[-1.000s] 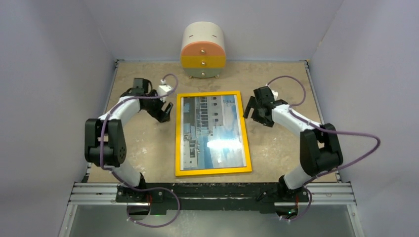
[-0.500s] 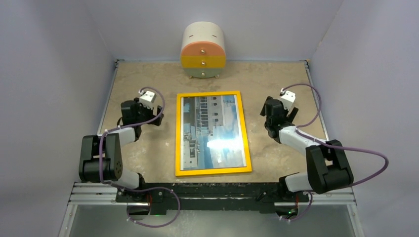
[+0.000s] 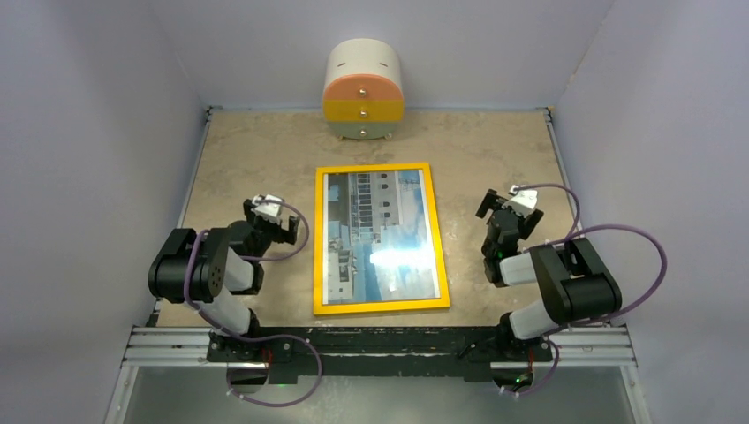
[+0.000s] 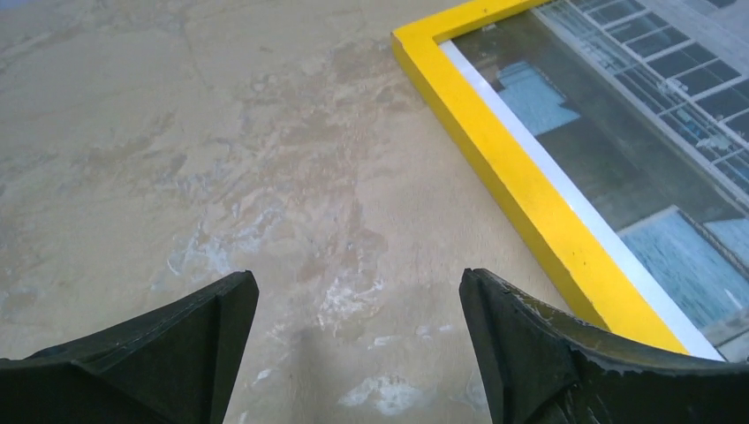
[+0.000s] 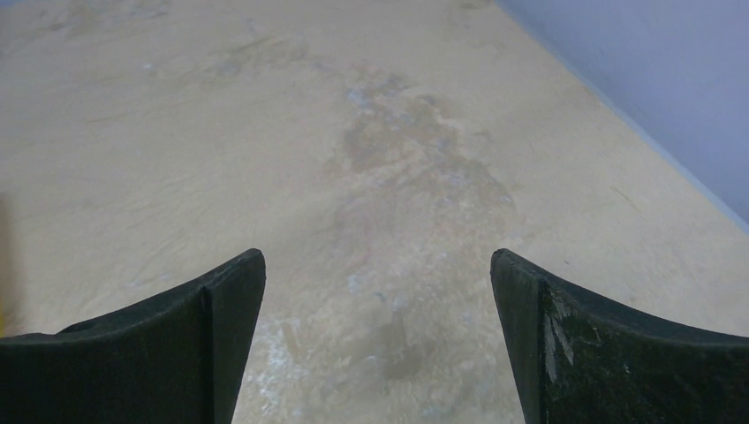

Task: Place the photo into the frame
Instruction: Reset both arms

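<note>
The yellow frame [image 3: 319, 238] lies flat in the middle of the table, front side up. The photo [image 3: 382, 234] of a white building under blue sky sits inside it, with glare on its surface. My left gripper [image 3: 272, 223] is open and empty, low over bare table left of the frame. In the left wrist view my left gripper [image 4: 358, 291] faces the frame's left rail [image 4: 512, 168] and the photo [image 4: 645, 150]. My right gripper [image 3: 505, 212] is open and empty to the right of the frame. The right wrist view shows my right gripper [image 5: 378, 265] over bare table.
A small rounded cabinet [image 3: 363, 91] with orange, yellow and pale drawers stands at the back centre. Pale walls [image 3: 618, 132] enclose the tan table [image 3: 247, 150] on three sides; the right wall [image 5: 654, 79] shows close in the right wrist view.
Both grippers have turned, and the right one has moved farther out from the frame. The frame and photo have not moved.
</note>
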`<action>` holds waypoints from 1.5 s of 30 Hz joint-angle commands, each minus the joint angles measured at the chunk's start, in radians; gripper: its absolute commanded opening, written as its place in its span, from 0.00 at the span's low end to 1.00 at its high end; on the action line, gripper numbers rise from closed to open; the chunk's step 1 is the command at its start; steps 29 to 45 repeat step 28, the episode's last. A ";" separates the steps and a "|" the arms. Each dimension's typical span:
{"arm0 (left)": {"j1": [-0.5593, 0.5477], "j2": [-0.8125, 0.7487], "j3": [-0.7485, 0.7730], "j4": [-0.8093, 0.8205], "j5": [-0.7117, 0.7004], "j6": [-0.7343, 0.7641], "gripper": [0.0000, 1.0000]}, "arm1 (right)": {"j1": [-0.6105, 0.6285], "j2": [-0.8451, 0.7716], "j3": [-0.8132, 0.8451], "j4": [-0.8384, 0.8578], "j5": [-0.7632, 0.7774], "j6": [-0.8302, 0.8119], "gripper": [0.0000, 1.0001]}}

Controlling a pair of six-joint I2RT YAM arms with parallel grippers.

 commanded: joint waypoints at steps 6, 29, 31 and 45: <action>-0.021 0.002 0.096 0.018 -0.067 0.015 0.93 | -0.034 0.081 0.018 0.192 -0.331 -0.111 0.99; -0.021 -0.007 0.104 -0.017 -0.076 0.021 0.96 | -0.049 0.097 0.005 0.258 -0.326 -0.131 0.99; -0.021 -0.007 0.104 -0.017 -0.076 0.021 0.96 | -0.049 0.097 0.005 0.258 -0.326 -0.131 0.99; -0.021 -0.007 0.104 -0.017 -0.076 0.021 0.96 | -0.049 0.097 0.005 0.258 -0.326 -0.131 0.99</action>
